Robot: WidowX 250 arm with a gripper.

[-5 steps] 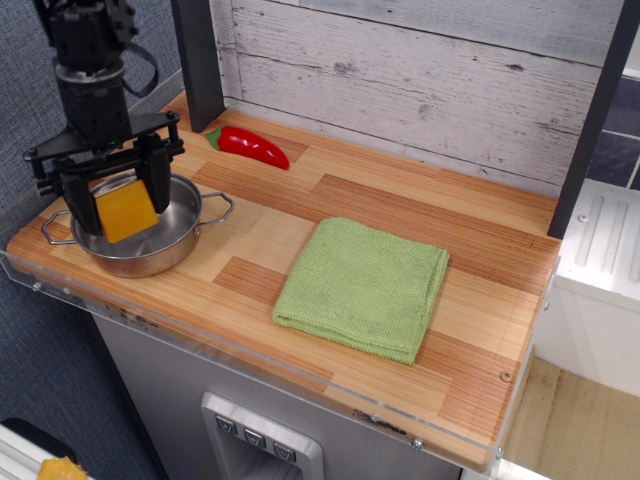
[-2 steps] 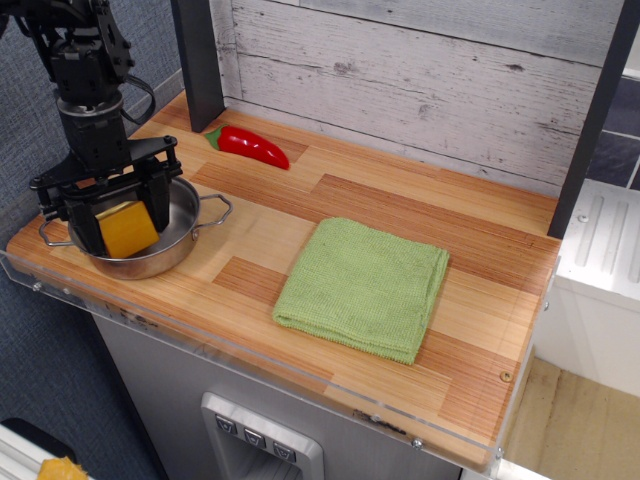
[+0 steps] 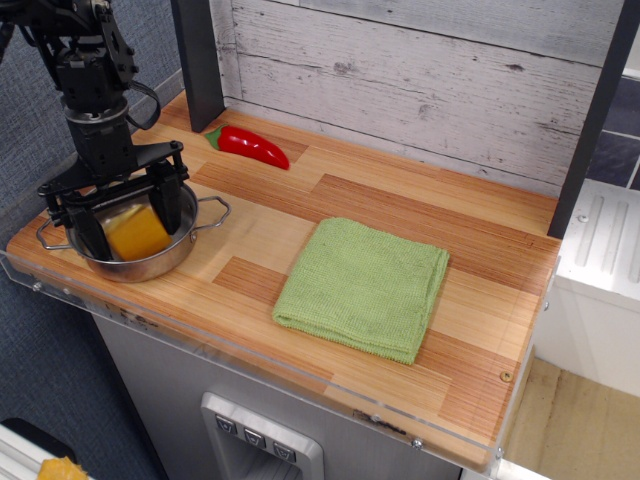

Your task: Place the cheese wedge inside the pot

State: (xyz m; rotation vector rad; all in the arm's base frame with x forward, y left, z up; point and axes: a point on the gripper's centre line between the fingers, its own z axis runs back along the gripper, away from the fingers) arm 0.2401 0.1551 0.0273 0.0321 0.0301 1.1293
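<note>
The cheese wedge (image 3: 137,231), its orange side up, lies inside the shiny steel pot (image 3: 168,263) at the front left corner of the wooden counter. My gripper (image 3: 133,241) reaches straight down into the pot. Its two black fingers (image 3: 90,232) stand on either side of the cheese, spread a little wider than it. The cheese looks to be resting on the pot's bottom, tilted. The pot's wire loop handles stick out to the left and right.
A red toy pepper (image 3: 252,146) lies at the back near a dark post (image 3: 198,62). A folded green cloth (image 3: 365,286) lies mid-counter. The counter's front edge (image 3: 60,292) runs just below the pot. A grey plank wall (image 3: 420,70) stands behind.
The gripper has come down into the pot with the cheese. The cheese has gone from hanging upright above the pot to lying low inside it. The fingers have parted slightly.
</note>
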